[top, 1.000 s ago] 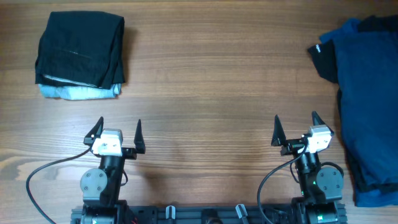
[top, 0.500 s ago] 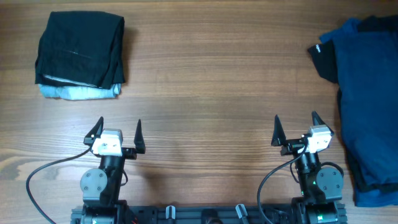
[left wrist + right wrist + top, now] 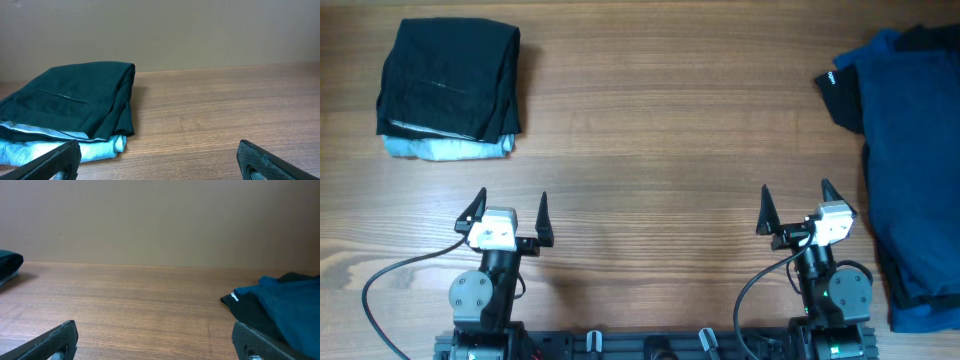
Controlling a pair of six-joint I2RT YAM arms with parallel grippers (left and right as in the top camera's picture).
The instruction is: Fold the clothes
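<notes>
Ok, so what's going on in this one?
Nothing is being handled. The left end effector and right end effector are both open and empty near the front of the table. A folded black garment lies on a light blue garment at far left. A rumpled blue pile, with a black piece poking out, waits at the right edge.

I'm looking at a brown wood-grain bench point(image 3: 650, 120). Ahead and to the left of my left hand point(image 3: 511, 197), a folded light blue cloth garment point(image 3: 445, 149) lies on the boards, with a folded black garment point(image 3: 450, 80) stacked on it. Ahead and to the right of my right hand point(image 3: 796, 190), a loose heap of dark blue cloth point(image 3: 915, 170) sprawls to the picture's edge. A black piece point(image 3: 842, 95) pokes out on the side nearest that hand.
</notes>
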